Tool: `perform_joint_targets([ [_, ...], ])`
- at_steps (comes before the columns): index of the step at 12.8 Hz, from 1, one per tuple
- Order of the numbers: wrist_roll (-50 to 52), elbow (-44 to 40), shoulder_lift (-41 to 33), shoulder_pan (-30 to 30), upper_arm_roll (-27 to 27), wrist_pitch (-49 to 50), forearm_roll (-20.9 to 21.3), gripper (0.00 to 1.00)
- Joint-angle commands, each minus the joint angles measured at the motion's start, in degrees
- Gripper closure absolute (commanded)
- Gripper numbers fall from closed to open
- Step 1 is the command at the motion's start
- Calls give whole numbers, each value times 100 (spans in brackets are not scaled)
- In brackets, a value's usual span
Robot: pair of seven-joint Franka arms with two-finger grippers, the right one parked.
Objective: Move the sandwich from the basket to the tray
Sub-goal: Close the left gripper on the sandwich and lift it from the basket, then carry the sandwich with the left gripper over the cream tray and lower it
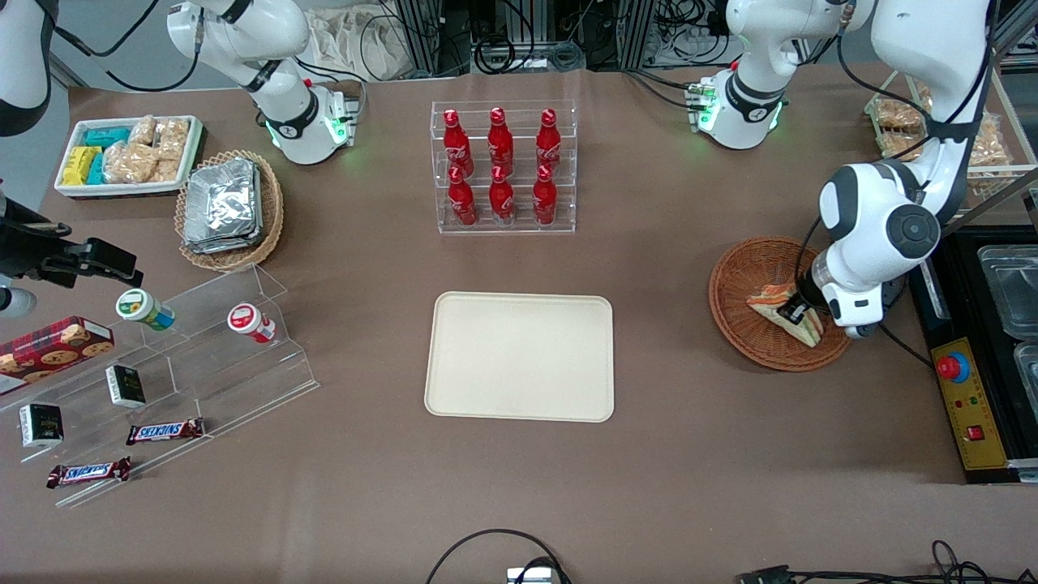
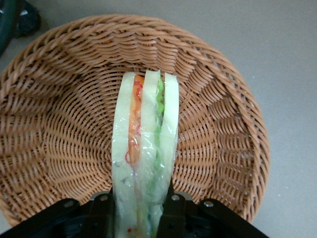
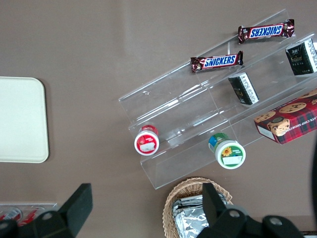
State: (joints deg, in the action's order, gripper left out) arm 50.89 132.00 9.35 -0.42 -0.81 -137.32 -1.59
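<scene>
The wrapped wedge sandwich [image 1: 780,311] [image 2: 143,158] stands on edge in the round reddish-brown wicker basket [image 1: 742,280] [image 2: 54,124] toward the working arm's end of the table. My left gripper [image 1: 797,309] [image 2: 138,210] is down in the basket, its two black fingers pressed on the sandwich's flat bread faces, shut on it. The sandwich still looks low in the basket; whether it touches the weave I cannot tell. The cream rectangular tray [image 1: 521,356] [image 3: 22,119] lies flat at the table's middle with nothing on it.
A clear rack of red bottles [image 1: 503,168] stands farther from the front camera than the tray. A yellow control panel with a red button [image 1: 965,397] sits beside the basket at the table's end. A clear stepped snack stand [image 1: 162,373] and a tan basket of foil packs [image 1: 229,208] lie toward the parked arm's end.
</scene>
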Motion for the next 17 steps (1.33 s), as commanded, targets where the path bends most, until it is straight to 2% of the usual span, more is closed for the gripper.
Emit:
perform_joint_targets([
  [1,-210,-549,-188,-19,-6,896,71,100],
  [5,-641,-2165,4,-46,-41,2602,53,100],
  [10,-1476,-4257,715,-81,-664,4123,53,100],
  [14,-1521,-5059,1252,-81,-1578,4222,45,100],
  [17,-1625,-5263,1718,-124,-2193,4135,105,100],
])
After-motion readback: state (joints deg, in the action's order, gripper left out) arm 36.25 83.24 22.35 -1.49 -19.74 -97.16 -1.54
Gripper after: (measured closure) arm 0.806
